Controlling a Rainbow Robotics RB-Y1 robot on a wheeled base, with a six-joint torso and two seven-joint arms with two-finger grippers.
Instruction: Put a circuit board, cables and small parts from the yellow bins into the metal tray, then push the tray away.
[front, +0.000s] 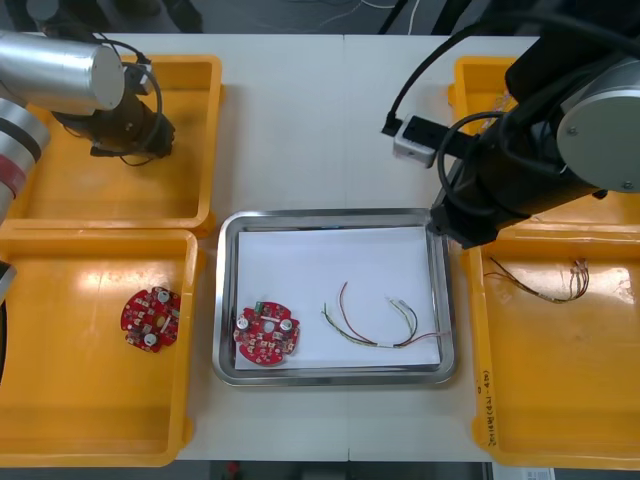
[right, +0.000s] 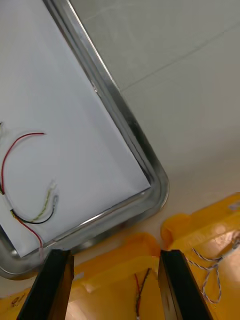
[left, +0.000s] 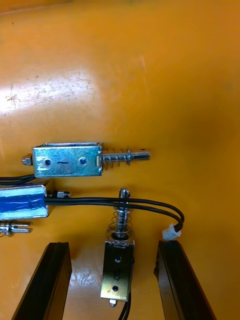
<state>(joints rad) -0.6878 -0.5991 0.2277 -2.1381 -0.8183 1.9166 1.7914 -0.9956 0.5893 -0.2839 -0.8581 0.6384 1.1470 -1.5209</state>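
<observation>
My left gripper hangs open low over the far left yellow bin. A small metal part with a spring stands between its fingers, with a gap on each side. Two more small metal parts and a black cable lie just beyond. My right gripper is open and holds nothing, above the rim between the near right bin and the metal tray. In the white-lined tray lie a round red circuit board and a red and yellow cable.
Another circuit board lies in the near left bin. Thin cables lie in the near right bin, and a twisted blue and white cable lies in a bin beside the right finger. Bare table stretches beyond the tray's far rim.
</observation>
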